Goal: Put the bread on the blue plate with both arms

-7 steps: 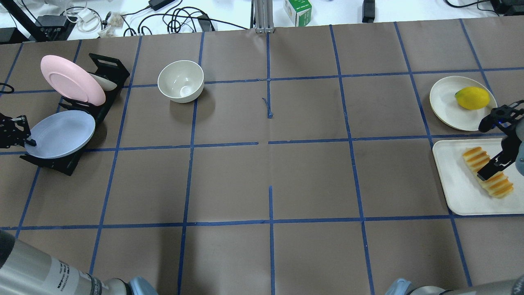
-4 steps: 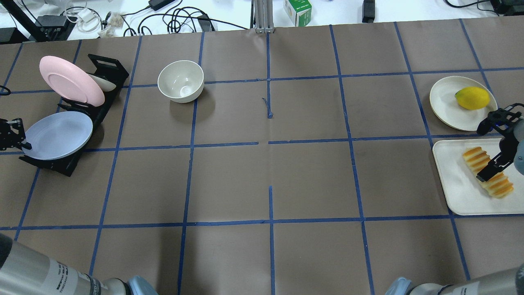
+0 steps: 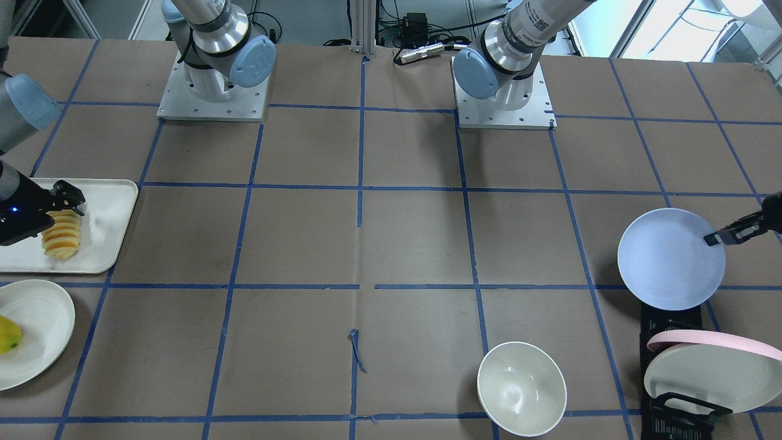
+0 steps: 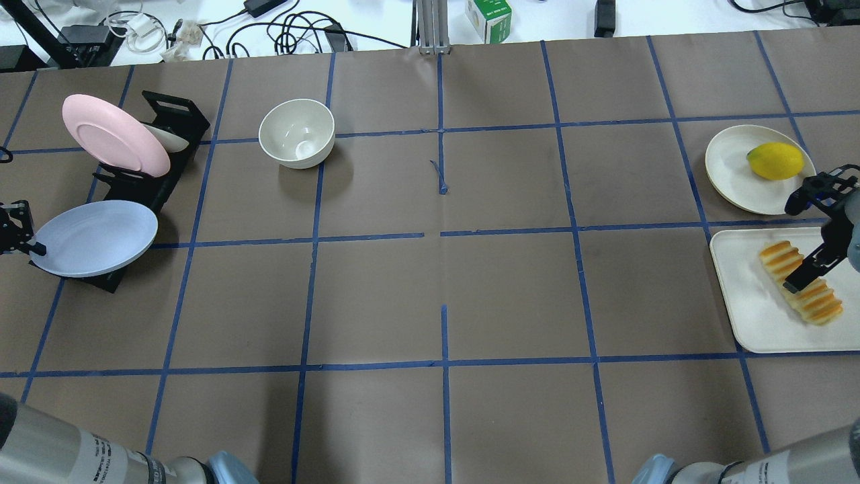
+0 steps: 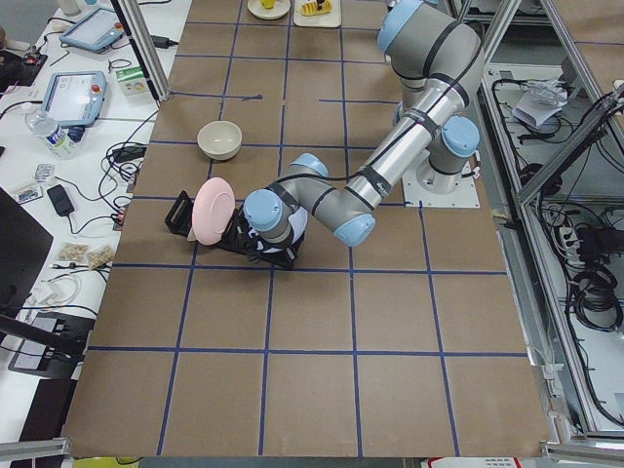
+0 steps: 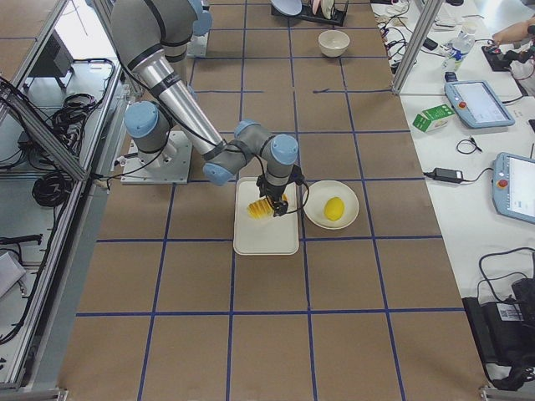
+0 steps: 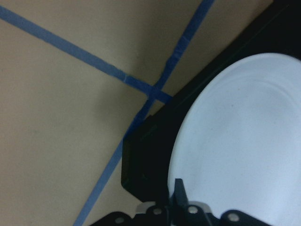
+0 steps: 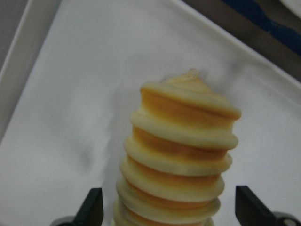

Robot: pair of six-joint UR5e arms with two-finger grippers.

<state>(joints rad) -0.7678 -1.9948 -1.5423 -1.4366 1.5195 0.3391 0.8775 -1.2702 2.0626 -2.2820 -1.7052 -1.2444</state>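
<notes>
Bread (image 4: 821, 306): lower right of the overhead view, lying on a white tray (image 4: 746, 302) on the counter (image 4: 443, 282).
Right gripper (image 8: 169, 212): released, one finger on either side of the bread.
Blue plate (image 4: 94, 238): left edge, tilted over a black rack (image 4: 101, 279).
Left gripper (image 4: 35, 249): clenched on the plate's rim.
Farther back: pink plate (image 4: 114, 134) in the rack, white bowl (image 4: 297, 133), lemon (image 4: 775, 160).

Bench (image 4: 510, 296): brown paper cover, gridded in blue tape, with a short loose tape strip (image 4: 440, 178) near centre.

Standing directly on it:
- black dish rack (image 4: 180, 115), at the robot's left end
- cream-white bowl (image 4: 296, 133), upright, near the rack but apart from it
- cream plate (image 4: 732, 168), at the right end
- white tray (image 4: 752, 316), just beside that plate
- two metal base plates (image 3: 244, 104) (image 3: 537, 104), at the robot's edge
</notes>
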